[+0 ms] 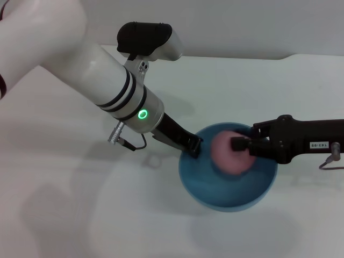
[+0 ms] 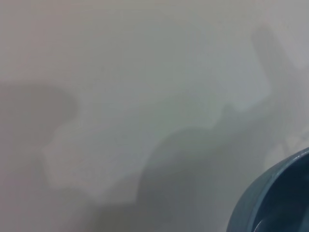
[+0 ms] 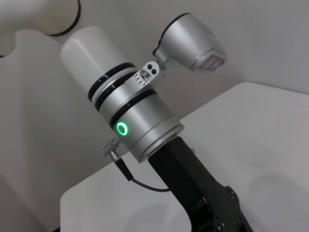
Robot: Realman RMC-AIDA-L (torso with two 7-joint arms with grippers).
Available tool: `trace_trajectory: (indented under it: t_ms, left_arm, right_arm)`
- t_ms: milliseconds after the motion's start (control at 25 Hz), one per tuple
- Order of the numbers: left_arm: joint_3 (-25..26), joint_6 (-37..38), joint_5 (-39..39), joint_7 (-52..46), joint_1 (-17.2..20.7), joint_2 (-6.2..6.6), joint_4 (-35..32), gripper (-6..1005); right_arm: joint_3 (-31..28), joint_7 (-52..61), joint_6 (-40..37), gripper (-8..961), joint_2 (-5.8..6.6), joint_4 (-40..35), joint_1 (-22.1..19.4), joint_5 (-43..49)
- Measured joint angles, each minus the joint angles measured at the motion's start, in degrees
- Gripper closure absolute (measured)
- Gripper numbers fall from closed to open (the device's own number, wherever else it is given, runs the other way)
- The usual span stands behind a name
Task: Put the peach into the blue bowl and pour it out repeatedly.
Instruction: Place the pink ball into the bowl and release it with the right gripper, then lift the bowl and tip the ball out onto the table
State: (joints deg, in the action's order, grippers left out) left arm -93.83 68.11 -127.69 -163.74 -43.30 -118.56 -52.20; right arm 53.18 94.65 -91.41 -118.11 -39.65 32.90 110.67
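The blue bowl (image 1: 226,193) rests on the white table at centre right in the head view. My left gripper (image 1: 192,146) reaches in from the upper left and is shut on the bowl's far-left rim. The pink peach (image 1: 224,156) hangs just inside the bowl's upper half, looking blurred. From the right, my right gripper (image 1: 240,145) is opening at the peach, one black finger across its face. In the left wrist view only a piece of the blue bowl (image 2: 275,198) shows. The right wrist view shows my left arm (image 3: 140,125), not the peach or the bowl.
The white table (image 1: 80,204) spreads all round the bowl, with its far edge near the back wall. My left arm's thick white forearm (image 1: 80,59) crosses the upper left. A cable (image 1: 131,144) hangs off its wrist.
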Motion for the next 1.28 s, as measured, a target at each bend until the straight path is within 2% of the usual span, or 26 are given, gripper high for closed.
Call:
trace_trajectory:
  t_ms: [160,360,520,640,800,1040,1280]
  left_arm:
    - [-0.02,-0.44,0.01,0.0,0.0,0.0,0.01,999]
    - [0.01,-1.41,0.06,0.01,-0.03,0.01,0.01,1000]
    - [-0.12,-3.87,0.21,0.49,-0.14,-0.04,0.0,1000]
    - [-2.48,-9.37,1.61,0.96,0.15,-0.07,0.0,1001]
    - [-9.26,-20.5,3.37,2.46,1.34,0.04,0.0,1000]
    - [-17.42,-34.51,2.95,7.37,3.52,0.12,-1.26,1000]
    - [-21.76,-47.7,-1.14,7.62,6.72,0.22,-1.52,1000]
  right_arm:
    - [0.01,0.0,-0.51,668,-0.02,-1.19,-0.45,0.01]
    - [0.03,0.69,-1.48,601,0.26,-4.06,-2.23,0.04]
    - [-3.88,3.3,-1.25,548,0.39,-7.87,-5.59,-0.25]
    - [-9.67,5.13,-1.06,521,0.89,-8.56,-7.77,-0.03]
    - [-18.72,5.76,-1.38,520,1.78,-7.76,-10.79,1.52]
    - [-32.19,5.81,-1.6,521,1.88,-7.65,-13.42,8.2]
    - [-36.45,6.73,-0.83,521,2.31,-7.2,-14.16,12.33]
